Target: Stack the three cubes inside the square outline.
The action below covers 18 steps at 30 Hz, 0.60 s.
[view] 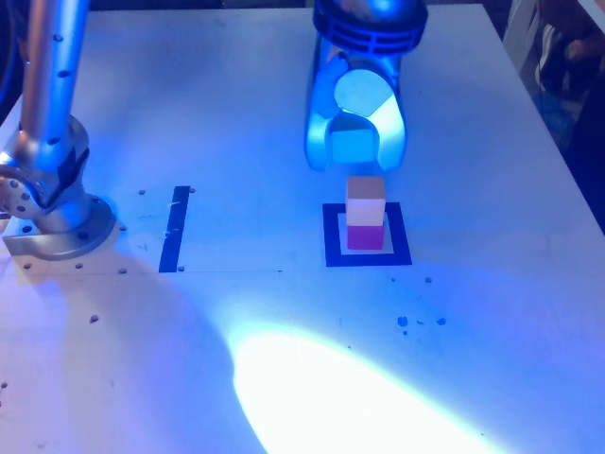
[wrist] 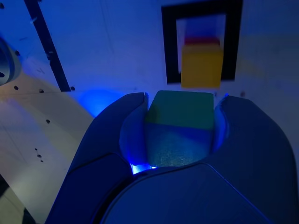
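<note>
Gripper clamped on the green cube, hovering at twelve o'clock of the square outline in the exterior view, with the yellow cube stacked atop the red cube inside that outline on the table.

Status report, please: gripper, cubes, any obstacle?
Gripper shut on green cube. Yellow cube on red cube inside square outline. Nothing in the way.

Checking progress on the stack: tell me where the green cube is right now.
The green cube is clamped in the end effector, above the table and just behind the yellow cube, which sits on the red cube inside the square outline.
</note>
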Motion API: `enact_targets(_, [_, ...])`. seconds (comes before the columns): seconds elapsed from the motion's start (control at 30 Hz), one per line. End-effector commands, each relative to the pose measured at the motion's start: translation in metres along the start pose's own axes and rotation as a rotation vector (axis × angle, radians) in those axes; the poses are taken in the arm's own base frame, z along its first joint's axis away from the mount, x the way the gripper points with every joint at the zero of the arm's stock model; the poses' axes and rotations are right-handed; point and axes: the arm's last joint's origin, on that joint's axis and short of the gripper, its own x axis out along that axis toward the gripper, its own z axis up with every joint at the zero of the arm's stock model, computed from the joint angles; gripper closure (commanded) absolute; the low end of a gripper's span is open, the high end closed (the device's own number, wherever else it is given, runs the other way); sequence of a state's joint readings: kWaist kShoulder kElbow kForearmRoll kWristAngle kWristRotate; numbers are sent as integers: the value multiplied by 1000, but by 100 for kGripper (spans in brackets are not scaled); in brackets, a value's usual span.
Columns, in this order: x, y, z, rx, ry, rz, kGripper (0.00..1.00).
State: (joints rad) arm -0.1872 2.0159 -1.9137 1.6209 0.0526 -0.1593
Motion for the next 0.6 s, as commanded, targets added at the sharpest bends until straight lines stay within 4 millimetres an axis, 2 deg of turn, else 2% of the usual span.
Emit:
enact_targets(0.0, [4, 1, 2, 3, 26, 2, 96])
enact_targets(0.3, [13, 3, 11, -2, 47, 1, 95])
enact_targets(0.57, [19, 15, 22, -21, 53, -14, 95])
